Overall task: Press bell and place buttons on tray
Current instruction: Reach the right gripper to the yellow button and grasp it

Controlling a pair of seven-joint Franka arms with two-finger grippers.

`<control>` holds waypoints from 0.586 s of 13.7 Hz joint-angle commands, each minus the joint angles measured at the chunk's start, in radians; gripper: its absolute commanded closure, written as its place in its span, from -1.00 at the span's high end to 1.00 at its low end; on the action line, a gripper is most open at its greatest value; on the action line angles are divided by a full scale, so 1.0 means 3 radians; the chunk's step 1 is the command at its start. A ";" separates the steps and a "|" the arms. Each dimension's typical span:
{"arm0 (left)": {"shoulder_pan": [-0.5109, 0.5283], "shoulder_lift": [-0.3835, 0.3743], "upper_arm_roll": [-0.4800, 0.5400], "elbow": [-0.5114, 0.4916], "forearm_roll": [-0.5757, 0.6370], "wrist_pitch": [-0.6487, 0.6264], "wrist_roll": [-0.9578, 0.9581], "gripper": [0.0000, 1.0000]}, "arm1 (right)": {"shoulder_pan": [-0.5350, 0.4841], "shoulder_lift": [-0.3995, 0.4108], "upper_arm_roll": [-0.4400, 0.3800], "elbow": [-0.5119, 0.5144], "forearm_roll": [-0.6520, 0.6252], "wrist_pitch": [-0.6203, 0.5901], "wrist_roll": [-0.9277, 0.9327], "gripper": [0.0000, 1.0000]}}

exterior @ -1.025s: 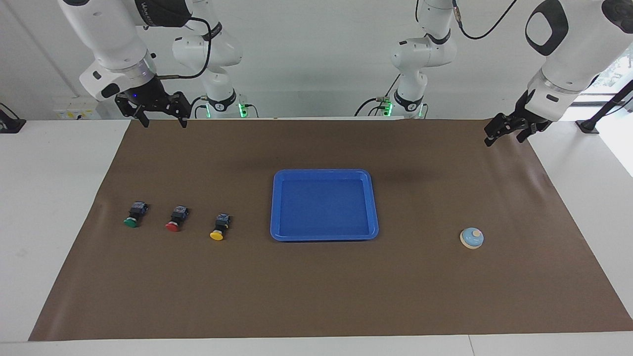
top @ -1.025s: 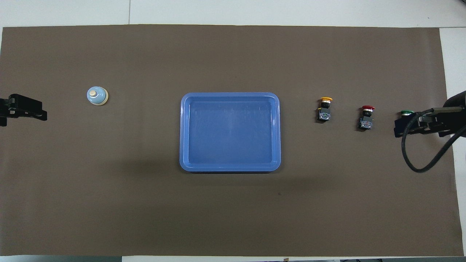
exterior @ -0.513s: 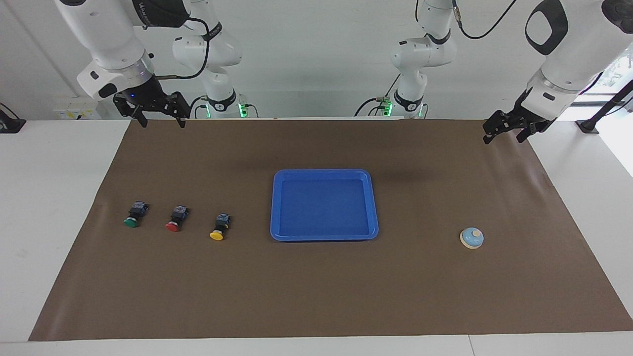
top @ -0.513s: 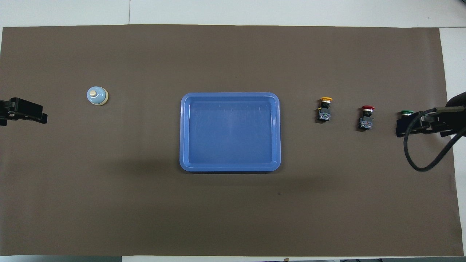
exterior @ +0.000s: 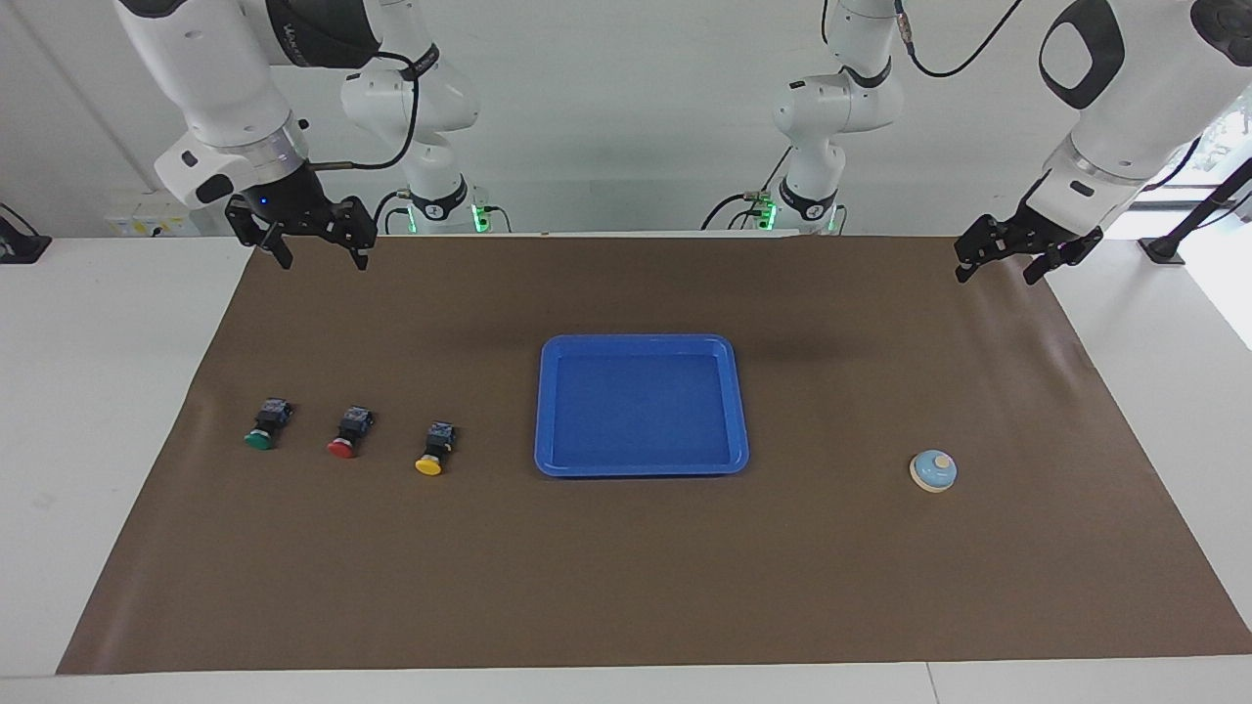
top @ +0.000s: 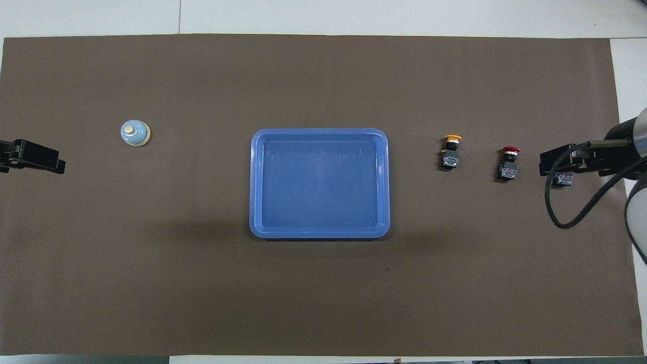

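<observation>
Right gripper [exterior: 313,247] has drifted a bit toward the green button [exterior: 260,438] since a sec ago, fingers apart and holding nothing, so imo it's lining up a first pick, while the left gripper [exterior: 1007,259] waits w/ fingers apart up over the mat's [exterior: 626,567] edge at its own end. Bell [exterior: 933,471] sits unpressed toward the left arm's end. Tray [exterior: 641,467] mid-mat has nothing in it yet: green, red [exterior: 346,444] and yellow [exterior: 432,461] all lie in a row beside it toward the right arm's end.

Brown mat [exterior: 626,577] over a white table [exterior: 108,391]
</observation>
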 commanded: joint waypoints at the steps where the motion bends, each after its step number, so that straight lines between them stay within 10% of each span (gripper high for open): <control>1: -0.0021 0.0036 0.0024 0.0070 -0.0001 -0.0061 0.0072 1.00 | 0.0041 0.0039 0.0044 -0.0227 0.0044 0.0289 0.0210 1.00; 8: -0.0032 0.0011 0.0024 0.0050 -0.0001 -0.0040 0.0067 1.00 | 0.0328 0.0628 0.0044 -0.0656 0.0044 0.1443 0.0813 1.00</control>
